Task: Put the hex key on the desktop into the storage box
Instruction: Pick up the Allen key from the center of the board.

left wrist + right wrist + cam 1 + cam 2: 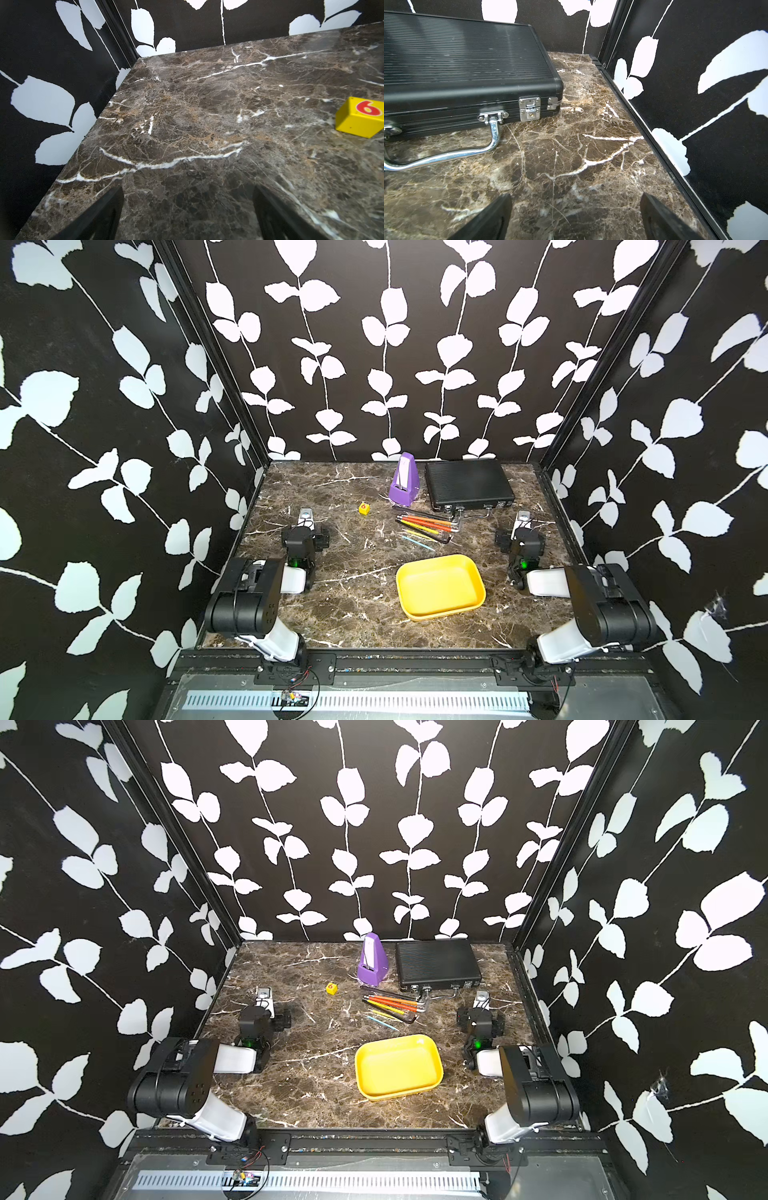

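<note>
Several hex keys (pixel 428 524) (pixel 392 1004) with orange, red, yellow and black shafts lie fanned on the desktop (pixel 353 605), with thinner blue and green ones just in front of them. The yellow storage box (pixel 438 587) (pixel 397 1065) sits empty nearer the front, right of centre. My left gripper (pixel 306 512) (pixel 188 189) is at the left side, open over bare marble. At the right side my right gripper (pixel 523 515) (pixel 576 195) is also open, holding nothing, close to the black case's handle. Neither wrist view shows the hex keys or the box.
A purple metronome (pixel 402 485) and a black ribbed case (pixel 467 483) (pixel 456 62) with a chrome handle stand at the back. A small yellow cube (pixel 364 508) (pixel 361 117) marked 6 sits left of the hex keys. Patterned walls enclose three sides.
</note>
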